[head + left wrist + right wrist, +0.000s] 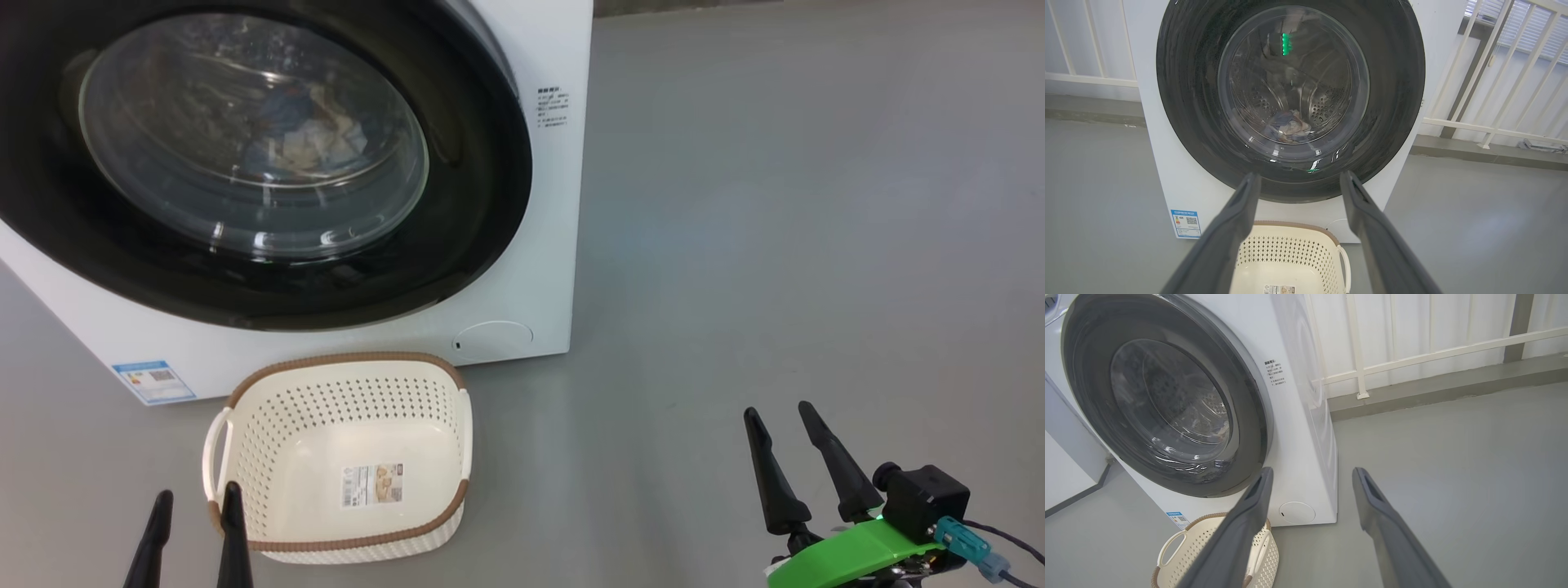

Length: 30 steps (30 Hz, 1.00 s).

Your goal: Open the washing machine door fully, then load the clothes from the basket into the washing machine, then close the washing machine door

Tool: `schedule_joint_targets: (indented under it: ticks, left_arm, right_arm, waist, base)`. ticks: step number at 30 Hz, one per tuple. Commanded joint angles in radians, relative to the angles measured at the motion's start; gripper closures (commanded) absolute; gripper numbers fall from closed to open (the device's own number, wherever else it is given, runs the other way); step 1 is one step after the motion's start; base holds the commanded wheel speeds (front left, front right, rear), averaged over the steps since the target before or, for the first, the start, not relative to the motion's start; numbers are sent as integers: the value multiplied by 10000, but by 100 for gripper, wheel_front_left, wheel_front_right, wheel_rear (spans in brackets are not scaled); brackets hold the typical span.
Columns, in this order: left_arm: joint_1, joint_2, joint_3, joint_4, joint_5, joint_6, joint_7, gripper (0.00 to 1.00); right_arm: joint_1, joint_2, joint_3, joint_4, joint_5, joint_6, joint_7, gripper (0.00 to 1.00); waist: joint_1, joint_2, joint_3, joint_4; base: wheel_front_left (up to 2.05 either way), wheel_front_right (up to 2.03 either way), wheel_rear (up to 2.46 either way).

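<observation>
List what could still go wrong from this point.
1. The washing machine door looks shut over the clothes, but latching cannot be confirmed; it might swing open.
2. The open left gripper hangs beside the rim of the basket; a forward move might knock it.
</observation>
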Motion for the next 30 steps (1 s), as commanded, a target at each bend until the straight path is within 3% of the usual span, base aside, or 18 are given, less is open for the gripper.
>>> schedule_joint_targets:
  ticks: [1, 6, 30]
  left_arm:
    - [-66, 156, 350, -331, 59, 95, -80, 0]
    - [278, 156, 389, -387, 151, 290, -80, 0]
    - [724, 156, 373, -526, 371, 624, -80, 0]
  right_arm:
    - [-18, 40, 152, -302, 0, -27, -49, 0]
    - [224, 41, 66, -425, -475, -27, -49, 0]
    - [382, 41, 0, -599, -464, -27, -49, 0]
  waist:
    - [1, 0, -134, -57]
    - [1, 0, -389, -98]
    - [1, 0, -556, -64]
  base:
    - [0, 0, 0]
    - [0, 0, 0]
    - [0, 0, 0]
